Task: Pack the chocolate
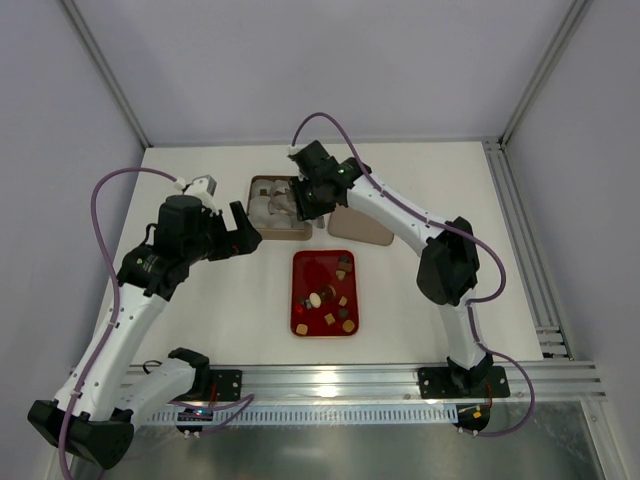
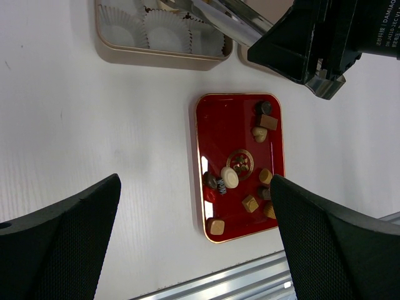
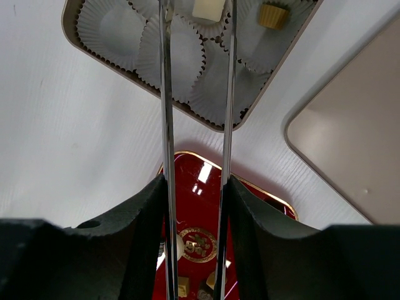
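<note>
Several small chocolates (image 1: 330, 298), dark, tan and cream, lie on the red tray (image 1: 310, 270). They show clearly in the left wrist view (image 2: 229, 177). My right gripper (image 1: 310, 200) is shut on metal tongs (image 3: 165, 94) above the beige box (image 1: 280, 237) of white paper cups. A cream square chocolate (image 3: 206, 9) sits between the tong tips at the frame's top edge; I cannot tell whether it is gripped or resting. A tan chocolate (image 3: 273, 14) sits in a cup beside it. My left gripper (image 1: 245, 232) is open and empty, left of the box and tray.
The box's beige lid (image 1: 360, 225) lies right of the box, also seen in the right wrist view (image 3: 350, 137). An aluminium rail (image 1: 400, 375) runs along the near table edge. The cage posts and walls stand around the white table.
</note>
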You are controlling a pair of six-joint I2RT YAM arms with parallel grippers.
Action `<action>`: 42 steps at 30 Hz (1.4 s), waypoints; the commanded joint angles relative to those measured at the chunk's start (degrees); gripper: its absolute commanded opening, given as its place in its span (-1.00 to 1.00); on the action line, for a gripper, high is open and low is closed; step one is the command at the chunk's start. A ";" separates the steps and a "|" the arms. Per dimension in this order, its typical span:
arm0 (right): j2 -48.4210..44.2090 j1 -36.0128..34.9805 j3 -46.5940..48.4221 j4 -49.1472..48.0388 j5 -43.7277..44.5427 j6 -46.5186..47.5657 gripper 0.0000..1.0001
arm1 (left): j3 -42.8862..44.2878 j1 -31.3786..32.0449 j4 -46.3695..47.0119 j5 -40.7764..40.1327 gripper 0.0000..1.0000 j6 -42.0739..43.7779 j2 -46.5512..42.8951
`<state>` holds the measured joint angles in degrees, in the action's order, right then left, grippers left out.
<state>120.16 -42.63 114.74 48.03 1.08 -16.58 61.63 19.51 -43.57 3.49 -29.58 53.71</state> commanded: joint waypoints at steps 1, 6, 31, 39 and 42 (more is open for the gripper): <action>-2.21 -0.26 1.45 -1.71 -0.12 0.23 -0.10 | 2.10 0.09 0.50 -0.15 1.00 0.23 -0.54; -5.10 -0.17 1.80 -0.92 0.76 0.50 -0.11 | 2.27 0.09 0.59 -0.15 0.99 0.14 -0.54; -54.23 -9.92 -44.50 9.35 5.78 -16.28 -0.13 | -0.01 0.09 2.61 0.73 0.99 -0.65 -0.63; -60.57 -12.65 -53.74 12.18 1.73 -23.85 -0.13 | -1.51 0.18 3.41 1.00 1.00 -1.18 -1.07; -60.92 -13.09 -55.58 11.56 0.77 -24.73 -0.14 | -1.42 0.09 3.49 0.91 0.99 -0.83 -0.81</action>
<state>59.96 -55.02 60.27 60.36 3.57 -37.98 60.18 19.49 -42.63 4.12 -30.06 53.60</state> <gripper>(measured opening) 0.440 0.996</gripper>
